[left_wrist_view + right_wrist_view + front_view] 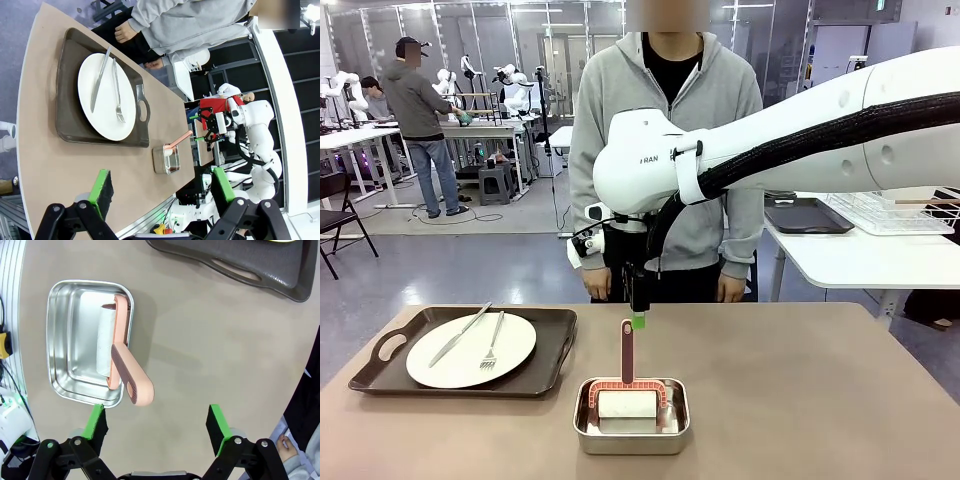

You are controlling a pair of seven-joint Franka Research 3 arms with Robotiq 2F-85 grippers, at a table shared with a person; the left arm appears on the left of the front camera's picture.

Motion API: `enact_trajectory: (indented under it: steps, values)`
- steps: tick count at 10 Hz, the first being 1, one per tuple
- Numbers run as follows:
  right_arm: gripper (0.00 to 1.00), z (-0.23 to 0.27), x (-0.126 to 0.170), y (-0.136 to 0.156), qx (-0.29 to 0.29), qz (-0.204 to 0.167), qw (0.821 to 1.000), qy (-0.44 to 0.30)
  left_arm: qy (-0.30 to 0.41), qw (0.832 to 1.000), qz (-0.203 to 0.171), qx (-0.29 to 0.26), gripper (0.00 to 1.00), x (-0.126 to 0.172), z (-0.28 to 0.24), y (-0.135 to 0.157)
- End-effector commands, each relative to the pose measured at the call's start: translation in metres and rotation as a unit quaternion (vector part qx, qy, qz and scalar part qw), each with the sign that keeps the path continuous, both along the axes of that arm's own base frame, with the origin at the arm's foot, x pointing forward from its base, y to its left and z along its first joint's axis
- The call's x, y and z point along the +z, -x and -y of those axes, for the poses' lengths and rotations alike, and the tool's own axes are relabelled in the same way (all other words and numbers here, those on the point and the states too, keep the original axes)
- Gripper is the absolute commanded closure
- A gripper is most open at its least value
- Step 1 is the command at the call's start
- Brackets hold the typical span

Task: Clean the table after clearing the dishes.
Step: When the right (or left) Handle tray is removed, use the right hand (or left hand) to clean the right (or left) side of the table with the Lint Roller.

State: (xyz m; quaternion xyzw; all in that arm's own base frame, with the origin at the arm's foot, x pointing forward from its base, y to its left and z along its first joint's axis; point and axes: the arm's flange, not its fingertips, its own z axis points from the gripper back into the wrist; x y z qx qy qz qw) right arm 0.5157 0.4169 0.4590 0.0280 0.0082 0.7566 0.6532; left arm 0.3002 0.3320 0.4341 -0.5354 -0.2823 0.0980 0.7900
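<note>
On the tan table (800,400), a dark handled tray (545,365) at the left holds the dishes: a white plate (515,345) with a silver knife (460,335) and fork (493,345). A steel pan (585,425) at the front centre holds a white roller with a pink handle (627,350) standing up. My right gripper (638,315) hangs open just above that handle. In the right wrist view the handle (131,375) lies ahead of the open right gripper (157,421). My left gripper (161,187) is open high over the table, looking at the plate (127,100) and pan (160,160).
A person in a grey hoodie (710,100) stands at the table's far edge, hands down; one hand (287,445) shows in the right wrist view. The tray's handle end (235,264) lies beyond the pan (70,305). A white side table (860,250) stands at the right.
</note>
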Motion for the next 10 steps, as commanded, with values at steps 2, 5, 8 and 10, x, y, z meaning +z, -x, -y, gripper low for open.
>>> enact_trajectory:
  steps: [2,5,8,10]
  values:
    - [0.00,0.000,0.000,0.000,0.000,0.000,1.000,0.000,-0.002,1.000,0.001,-0.006,0.00,0.003,-0.002,0.004]
    - [0.00,0.058,0.031,-0.007,-0.170,-0.160,0.956,-0.180,-0.002,1.000,0.001,-0.006,0.00,0.003,-0.002,0.004]
    - [0.00,0.163,0.008,-0.006,-0.329,-0.315,0.822,-0.343,-0.002,1.000,0.001,-0.006,0.00,0.003,-0.002,0.004]
    - [0.00,0.249,-0.016,0.013,-0.377,-0.410,0.716,-0.421,-0.002,1.000,0.001,-0.006,0.00,0.003,-0.002,0.004]
